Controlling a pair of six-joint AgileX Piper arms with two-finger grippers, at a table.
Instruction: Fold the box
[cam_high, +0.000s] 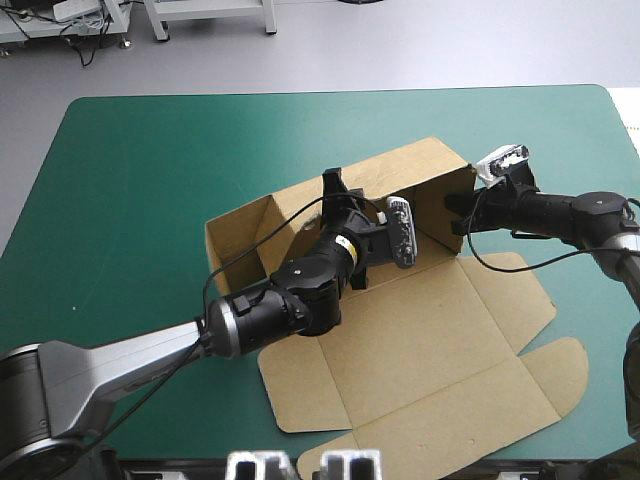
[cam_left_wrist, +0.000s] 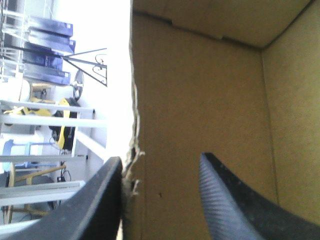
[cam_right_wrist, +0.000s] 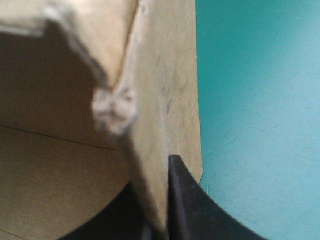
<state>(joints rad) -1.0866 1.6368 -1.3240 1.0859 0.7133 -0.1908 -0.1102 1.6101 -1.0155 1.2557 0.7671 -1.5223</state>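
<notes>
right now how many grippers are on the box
2. The left gripper straddles the far wall of the box, open. The right gripper is shut on the wall toward the right edge of the table. Neither is hidden.

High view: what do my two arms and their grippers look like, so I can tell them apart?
The left arm has a silver-grey forearm, then glossy black joints with a small yellow-white label near the wrist. The right arm is black with a grey link farther back. The left gripper and right gripper each carry broad black fingers, curved like fins, finely textured.
</notes>
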